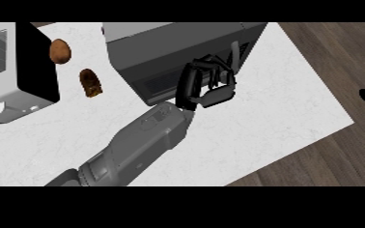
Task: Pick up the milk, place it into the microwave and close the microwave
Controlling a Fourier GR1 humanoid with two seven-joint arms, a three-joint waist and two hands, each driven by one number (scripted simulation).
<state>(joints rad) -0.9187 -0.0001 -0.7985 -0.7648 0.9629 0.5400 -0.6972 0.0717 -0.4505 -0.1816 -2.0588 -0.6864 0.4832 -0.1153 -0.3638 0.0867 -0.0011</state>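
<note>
Milk is nowhere on show from the head view: not on the desk (285, 111), not in either hand. The microwave (178, 43) sits at the far middle of the desk with its door (153, 84) lying flush against the body as far as I can judge. My reading is that the carton is already inside and out of sight behind that dark window.

My left hand (206, 87) is up against the front of the door, toward its right side where the handle bar runs. The fingers (214, 67) are curled over and lie on the door face, and I can see nothing held in them. That spot makes sense for closing, I think, since the handle side is probably the free edge, away from the hinge. I would take the closing step as done or all but done. I cannot make out whether a thin gap remains along that edge.

At the right edge, over the wooden floor, a dark sliver is probably my right hand (362, 94), parked clear of the work. I cannot tell its pose.

Left of the microwave, a round brown item (60, 51) and a darker brown one (90, 82) lie well apart from the hand, with another appliance (21, 77) beyond them.
</note>
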